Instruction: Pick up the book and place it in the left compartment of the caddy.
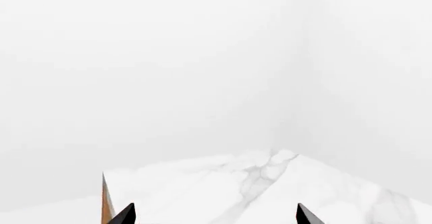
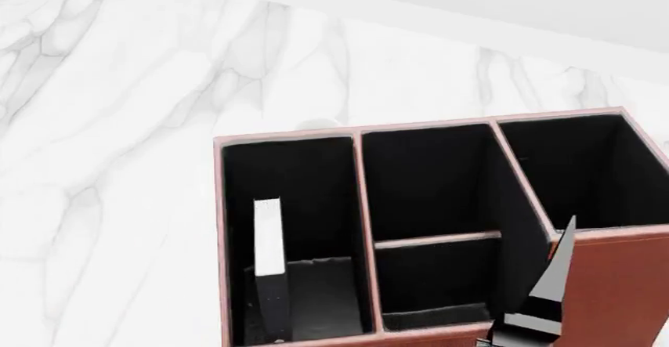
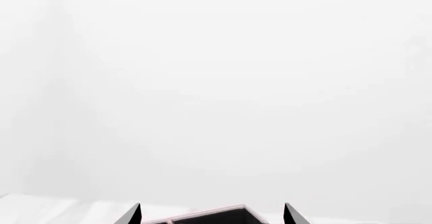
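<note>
The reddish-brown caddy [image 2: 616, 284] with black interior fills the lower head view. The black book [image 2: 269, 237] stands upright inside the left compartment [image 2: 313, 167], white page edges up, leaning near its left wall. No gripper touches it. One grey finger [image 2: 554, 280] of my right gripper rises over the caddy's right front. In the right wrist view my right gripper [image 3: 212, 215] is open and empty, with a caddy corner [image 3: 202, 219] beyond it. My left gripper [image 1: 216, 215] is open and empty over the table, a sliver of the table's brown side edge [image 1: 106, 204] beside one tip.
The caddy stands on a white marble table [image 2: 125, 128], whose far edge meets a plain white wall. The middle section is split by a crossbar [image 2: 439, 240]; the squarer right section [image 2: 585, 167] holds nothing visible. The marble corner [image 1: 270, 178] shows in the left wrist view.
</note>
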